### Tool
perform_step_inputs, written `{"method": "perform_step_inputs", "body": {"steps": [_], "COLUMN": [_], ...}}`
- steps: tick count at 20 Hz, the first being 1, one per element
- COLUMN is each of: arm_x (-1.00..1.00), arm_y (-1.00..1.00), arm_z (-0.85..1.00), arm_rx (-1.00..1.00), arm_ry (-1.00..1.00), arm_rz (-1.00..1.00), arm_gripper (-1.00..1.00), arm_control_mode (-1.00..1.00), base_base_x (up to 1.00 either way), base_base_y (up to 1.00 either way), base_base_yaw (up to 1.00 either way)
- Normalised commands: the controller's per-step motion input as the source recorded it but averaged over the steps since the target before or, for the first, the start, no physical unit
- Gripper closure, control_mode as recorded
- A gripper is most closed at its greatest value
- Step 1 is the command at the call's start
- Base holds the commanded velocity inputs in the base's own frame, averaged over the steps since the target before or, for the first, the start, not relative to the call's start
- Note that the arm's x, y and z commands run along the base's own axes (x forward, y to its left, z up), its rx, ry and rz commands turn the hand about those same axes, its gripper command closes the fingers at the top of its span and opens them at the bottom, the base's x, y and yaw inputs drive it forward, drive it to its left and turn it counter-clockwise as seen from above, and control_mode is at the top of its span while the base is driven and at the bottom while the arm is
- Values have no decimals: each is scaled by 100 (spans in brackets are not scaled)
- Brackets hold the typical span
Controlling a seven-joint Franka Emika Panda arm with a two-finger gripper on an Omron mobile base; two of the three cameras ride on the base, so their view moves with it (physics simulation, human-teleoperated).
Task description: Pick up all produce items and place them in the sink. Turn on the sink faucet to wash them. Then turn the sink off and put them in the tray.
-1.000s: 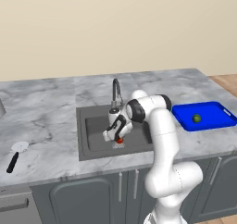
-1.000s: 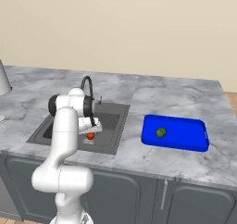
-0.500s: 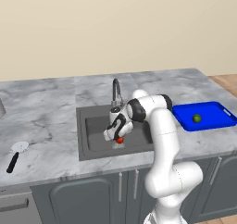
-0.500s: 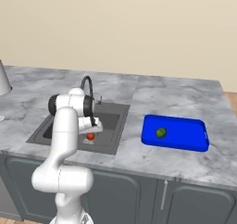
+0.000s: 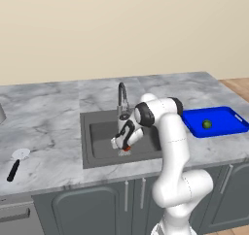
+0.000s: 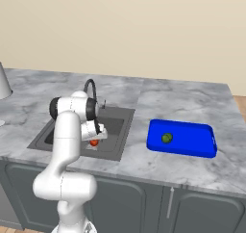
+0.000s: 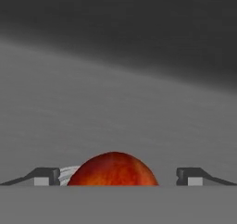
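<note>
The red-orange produce item lies on the floor of the dark grey sink. My gripper is down in the basin, open, with one fingertip on each side of it and a gap at both sides. In the base views the gripper hangs low over the red item, near the basin's front edge. The faucet curves up just behind my wrist. The green produce item rests in the blue tray on the counter to the right of the sink.
A black-handled utensil with a white head lies on the marble counter far left of the sink. A white object stands at the left edge of the right base view. Wood flooring shows past the counter's right end.
</note>
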Motion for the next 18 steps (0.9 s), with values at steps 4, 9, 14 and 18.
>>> {"method": "perform_step_inputs", "body": {"steps": [4,9,14,18], "arm_x": [0,-6,-40,-29], "arm_y": [2,0,0,0], "arm_z": [-6,-15,-17,5], "arm_rx": [0,0,0,1], "arm_ry": [-4,-2,-4,-12], "arm_rz": [0,0,0,0], "arm_gripper": [-100,100,100,100], "arm_control_mode": [-100,-100,-100,-100], "base_base_x": [0,0,0,0], "base_base_y": [0,0,0,0], "base_base_yaw": [0,0,0,0]}}
